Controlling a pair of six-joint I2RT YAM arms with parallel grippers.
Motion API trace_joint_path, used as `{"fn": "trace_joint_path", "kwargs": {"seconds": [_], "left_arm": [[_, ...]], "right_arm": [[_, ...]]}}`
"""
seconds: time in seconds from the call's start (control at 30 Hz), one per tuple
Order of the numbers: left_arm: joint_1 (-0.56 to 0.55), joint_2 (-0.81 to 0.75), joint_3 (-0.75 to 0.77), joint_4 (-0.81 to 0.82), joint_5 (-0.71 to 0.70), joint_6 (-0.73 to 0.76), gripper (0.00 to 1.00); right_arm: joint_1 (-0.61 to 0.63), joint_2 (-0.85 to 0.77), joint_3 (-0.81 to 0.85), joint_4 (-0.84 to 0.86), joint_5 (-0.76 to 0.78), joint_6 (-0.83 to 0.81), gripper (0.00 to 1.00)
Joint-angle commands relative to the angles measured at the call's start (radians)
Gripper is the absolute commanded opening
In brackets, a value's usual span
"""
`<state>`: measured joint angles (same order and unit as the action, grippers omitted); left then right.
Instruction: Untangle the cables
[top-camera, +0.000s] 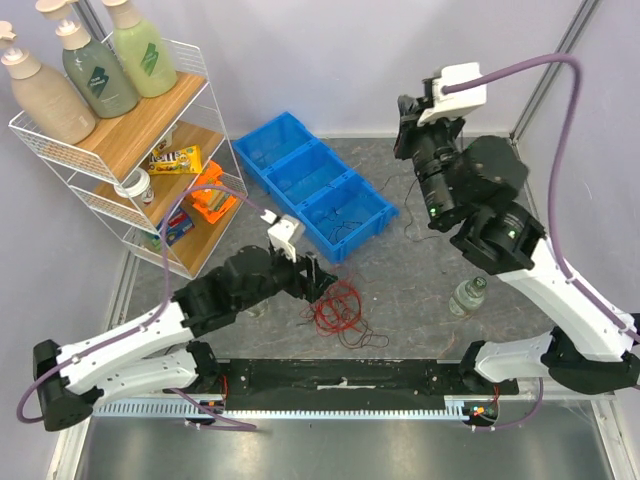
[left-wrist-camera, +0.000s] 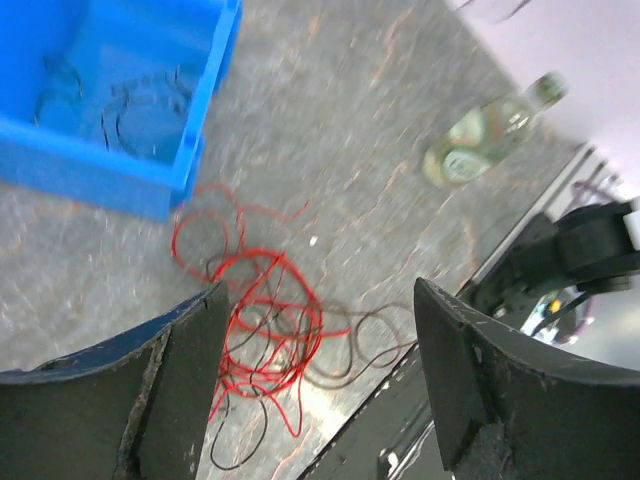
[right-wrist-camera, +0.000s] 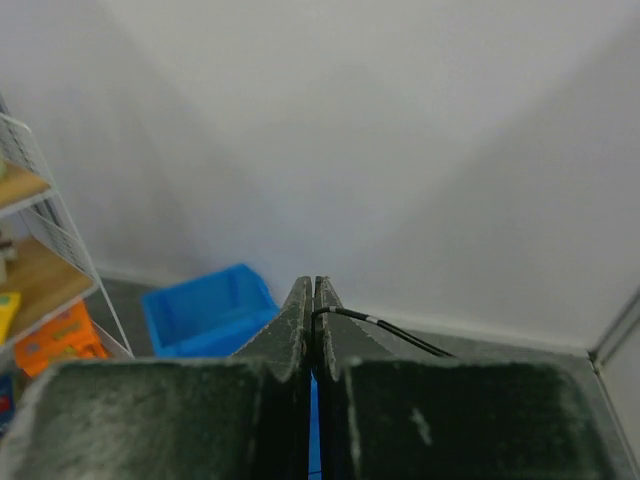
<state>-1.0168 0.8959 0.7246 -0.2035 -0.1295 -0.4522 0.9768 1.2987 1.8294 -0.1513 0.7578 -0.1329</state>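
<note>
We logged the left end effector (left-wrist-camera: 318, 300) spread, hovering over the cables (top-camera: 338, 305). The cables were a red-and-black tangle lying on the grey marbled desk (top-camera: 420, 290), just off the blue bin (left-wrist-camera: 100, 170). The right end effector (right-wrist-camera: 314, 320) was up high, pressed together and pinching a black wire (right-wrist-camera: 372, 319). There were more black strands inside the bin. A clear bottle (top-camera: 468, 296) stood upright on the desk to the right. A wire shelf (top-camera: 140, 125) stood far left, and white walls (top-camera: 330, 60) met in a corner behind.
</note>
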Motion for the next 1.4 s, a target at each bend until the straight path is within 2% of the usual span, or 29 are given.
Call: {"fn": "trace_joint_path", "kwargs": {"seconds": [0.0,0.2,0.43,0.53,0.7,0.97,1.13,1.3,1.37], "left_arm": [[0.001,-0.07,0.111,-0.08,-0.025,0.101,0.81],[0.001,-0.078,0.245,-0.085,-0.058,0.144,0.86],[0.0,0.029,0.357,0.022,0.056,0.124,0.89],[0.0,0.093,0.447,0.056,0.093,0.162,0.91],[0.001,0.161,0.509,0.096,0.16,0.266,0.93],[0.001,0.173,0.463,0.17,0.197,0.32,0.93],[0.001,0.153,0.426,0.2,0.053,0.307,0.93],[0.001,0.12,0.363,0.233,0.096,0.306,0.93],[0.001,0.129,0.363,0.225,0.05,0.31,0.93]], "right_arm": [[-0.059,-0.076,-0.139,-0.016,-0.017,0.087,0.0],[-0.095,-0.142,-0.22,-0.097,-0.095,0.165,0.0],[-0.098,-0.153,-0.193,-0.186,-0.256,0.231,0.0],[-0.098,-0.15,-0.153,-0.238,-0.437,0.274,0.0],[-0.098,-0.148,-0.122,-0.261,-0.615,0.332,0.0],[-0.098,-0.101,-0.079,-0.257,-0.81,0.42,0.0],[-0.098,-0.081,-0.105,-0.171,-0.94,0.513,0.0],[-0.098,-0.075,-0.15,-0.102,-0.951,0.617,0.0],[-0.098,-0.072,-0.173,-0.065,-0.96,0.663,0.0]]}}
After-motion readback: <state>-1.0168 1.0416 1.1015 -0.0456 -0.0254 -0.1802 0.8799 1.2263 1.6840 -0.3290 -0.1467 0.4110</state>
